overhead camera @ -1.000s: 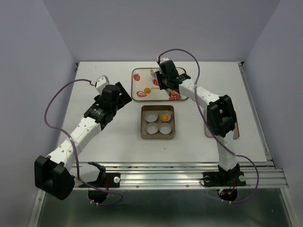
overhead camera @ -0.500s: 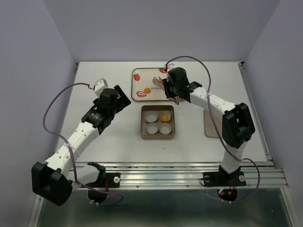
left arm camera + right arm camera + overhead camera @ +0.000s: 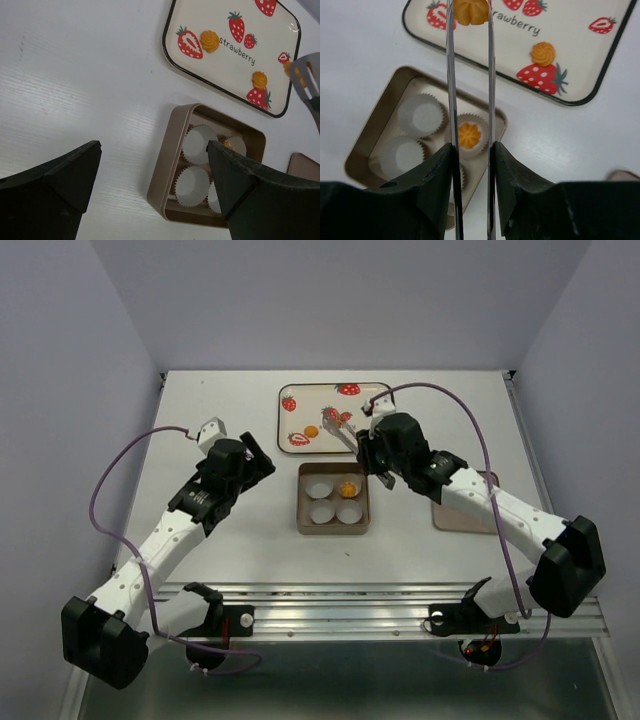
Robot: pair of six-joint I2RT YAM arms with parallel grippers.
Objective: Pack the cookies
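Packing status as I see it from the console

White table (image 3: 260, 540) carries the strawberry tray (image 3: 320, 400) just beyond the brown box (image 3: 167, 155). Left gripper (image 3: 152, 147) hangs left of the box, jaws wide apart and holding nothing. Right gripper (image 3: 471, 149) stands at the box's far right corner, clamped on metal tongs (image 3: 304, 61). The tong tips pinch the held cookie (image 3: 471, 11) beyond the box's far edge. The packed cookie (image 3: 469, 135) sits in the box's far right paper cup (image 3: 481, 120). Loose cookies (image 3: 210, 41) (image 3: 259, 80) lie on the tray, beyond the box
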